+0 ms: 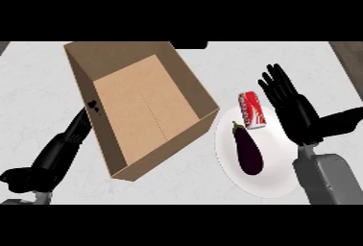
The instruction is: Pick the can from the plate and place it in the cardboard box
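A red and white can (252, 110) lies on its side at the far edge of a white plate (230, 156). A dark purple eggplant (248, 150) lies on the same plate, just nearer to me than the can. My right hand (294, 107) stands open just right of the can, fingers straight and pointing away, not touching it. An open cardboard box (142, 108) sits left of the plate with nothing visible inside. My left hand (67, 144) rests low at the box's left side, fingers stretched toward the box wall.
The light marbled counter (212, 62) spreads beyond the box and plate. A dark wooden edge (351, 60) shows at the far right corner. The box's right wall nearly touches the plate's left rim.
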